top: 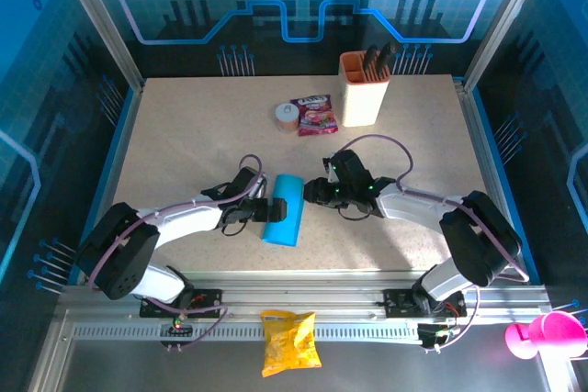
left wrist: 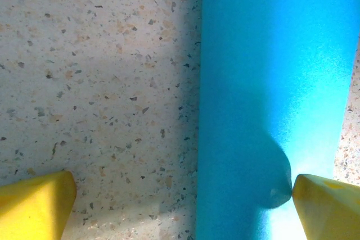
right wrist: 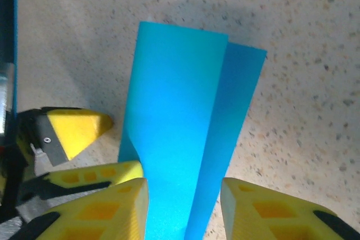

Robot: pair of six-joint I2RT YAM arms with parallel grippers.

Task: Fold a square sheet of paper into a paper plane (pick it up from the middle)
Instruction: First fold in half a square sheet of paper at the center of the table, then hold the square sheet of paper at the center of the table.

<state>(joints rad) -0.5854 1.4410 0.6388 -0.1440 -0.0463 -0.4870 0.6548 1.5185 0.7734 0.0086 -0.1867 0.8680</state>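
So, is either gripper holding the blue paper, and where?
Apparently neither. The right gripper, jaws part open, hovers beside the folded sheet; the open left gripper touches it with one fingertip.

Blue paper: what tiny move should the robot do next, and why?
Probably press the right claw down along the fold: the square sheet of paper lies doubled over but puffy, not creased flat, and the open left claw only touches its edge.

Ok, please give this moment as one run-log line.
stage: sheet folded once, on table | left gripper: open, one fingertip touching sheet | right gripper: part open, raised beside sheet
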